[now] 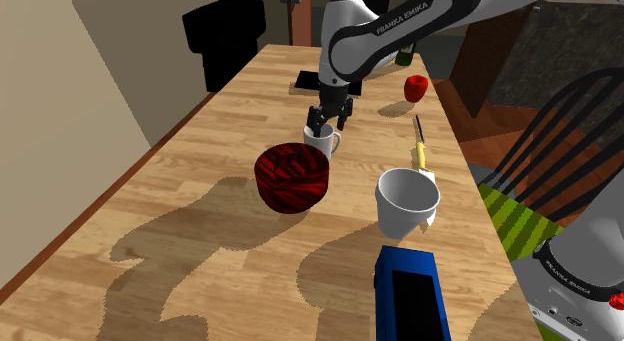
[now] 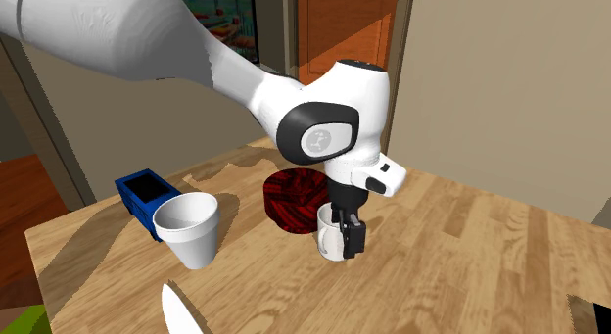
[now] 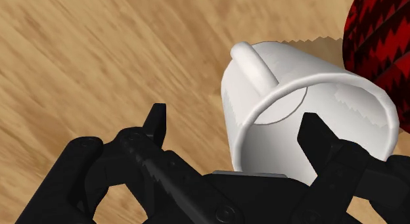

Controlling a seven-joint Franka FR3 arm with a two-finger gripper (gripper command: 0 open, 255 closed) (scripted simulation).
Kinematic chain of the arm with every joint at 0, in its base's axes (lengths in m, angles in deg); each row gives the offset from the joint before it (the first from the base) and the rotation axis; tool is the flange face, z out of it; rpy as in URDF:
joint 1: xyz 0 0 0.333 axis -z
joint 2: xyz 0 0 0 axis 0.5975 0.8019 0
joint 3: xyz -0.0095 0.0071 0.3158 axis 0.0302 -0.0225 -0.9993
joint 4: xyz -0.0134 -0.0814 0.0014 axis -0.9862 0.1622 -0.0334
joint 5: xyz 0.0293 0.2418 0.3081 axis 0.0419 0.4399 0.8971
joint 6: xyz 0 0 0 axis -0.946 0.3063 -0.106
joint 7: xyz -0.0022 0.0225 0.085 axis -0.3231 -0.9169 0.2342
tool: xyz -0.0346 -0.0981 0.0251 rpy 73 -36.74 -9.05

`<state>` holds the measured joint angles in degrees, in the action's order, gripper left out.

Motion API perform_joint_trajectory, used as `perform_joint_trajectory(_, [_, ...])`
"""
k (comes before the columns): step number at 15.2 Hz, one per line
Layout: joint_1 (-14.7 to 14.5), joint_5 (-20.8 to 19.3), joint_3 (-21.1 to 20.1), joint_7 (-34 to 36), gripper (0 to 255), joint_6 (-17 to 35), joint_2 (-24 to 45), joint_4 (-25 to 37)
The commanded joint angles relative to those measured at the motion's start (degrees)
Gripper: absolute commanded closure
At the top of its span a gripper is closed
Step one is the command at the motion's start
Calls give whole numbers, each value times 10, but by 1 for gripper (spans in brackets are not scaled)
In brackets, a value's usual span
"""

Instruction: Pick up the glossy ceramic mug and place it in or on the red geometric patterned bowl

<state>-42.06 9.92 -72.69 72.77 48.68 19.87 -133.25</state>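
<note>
The gripper [image 1: 328,122] hangs straight down over the mug [image 1: 322,140], jaws wide and holding nothing. In the wrist view the fingers [image 3: 156,123] straddle the mug's wall near its handle: one stands outside, clear of the wall, and the other seems to sit over or within the mouth. I judge this a set-up for a rim pinch, since the wall gives a thin edge to close on where the whole body looks broad to span. The mug stands upright on the table [image 1: 190,199], just beside the bowl [image 1: 291,176], on the bowl's far side in the shoulder view; whether the two touch I cannot tell. That closeness suits the task, because once lifted the mug needs only a short carry over the bowl's rim. The bowl also crowds one flank, which may be why the grip falls on the wall away from it. Counting: one gripper with two fingers, one white mug with a handle, one red-and-black patterned bowl. There is a second white vessel — a larger cup [image 1: 407,201] without a handle, nearer the stand — so two white cups in all, and only the handled one sits under the hand. Besides these there are one blue box [image 1: 410,294], one knife [image 1: 422,146] with a yellow handle, and one small red thing [image 1: 416,87] at the far end.
</note>
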Motion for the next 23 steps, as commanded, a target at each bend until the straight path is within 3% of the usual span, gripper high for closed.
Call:
perform_joint_trajectory(1, [0, 0, 0, 0, 0, 1, 1, 0])
perform_joint_trajectory(5, [0, 0, 0, 0, 0, 1, 0, 0])
perform_joint_trajectory(6, [0, 0, 0, 0, 255, 1, 0, 0])
perform_joint_trajectory(15, [0, 0, 0, 0, 255, 1, 1, 0])
perform_joint_trajectory(23, [2, 4, -2, -1, 255, -53, -27, 27])
